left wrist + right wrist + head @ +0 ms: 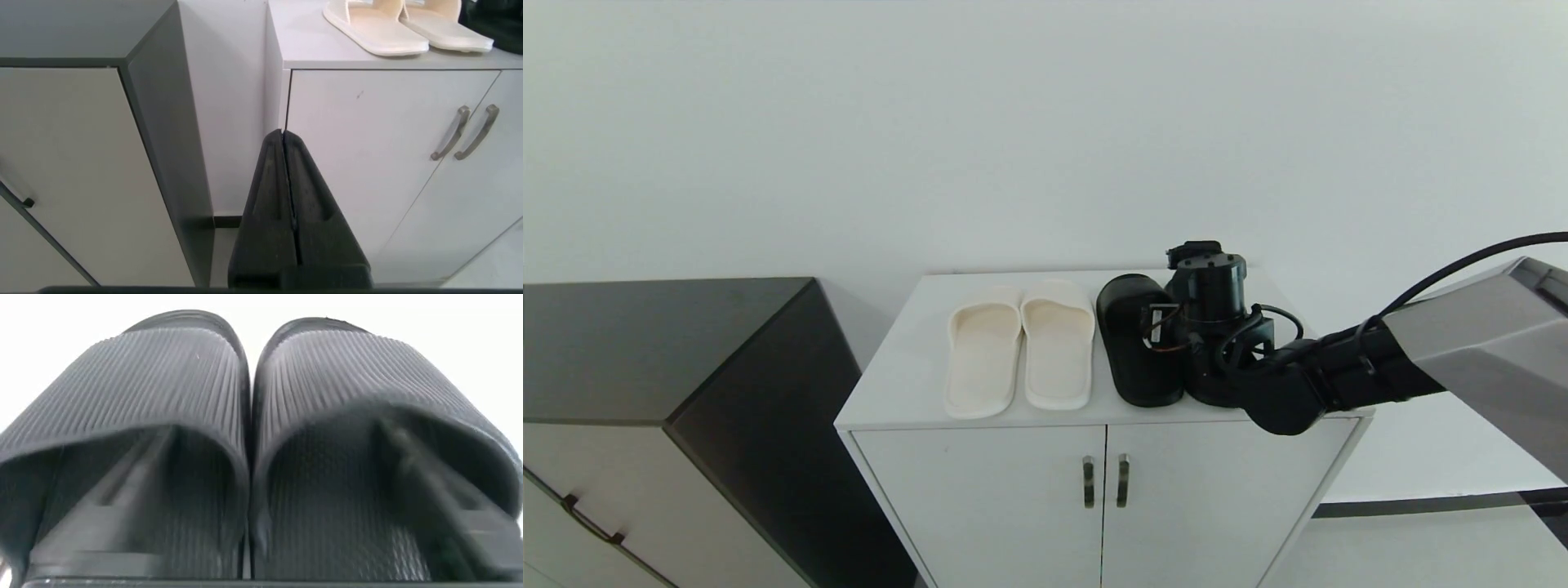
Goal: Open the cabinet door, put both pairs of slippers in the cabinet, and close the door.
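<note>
You have 2 white slippers (984,351), 2 black slippers (163,384) mid-frame; right claw (276,431) spread wide inside them, left claw (283,145) pinched together.

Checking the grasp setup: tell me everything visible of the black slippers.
The black slippers are a matte, rubbery-looking pair with ribbed straps, lying flat, side by side and touching, on the white cabinet top, right of the cream pair. The right gripper is at them, open, one finger under each strap.
</note>
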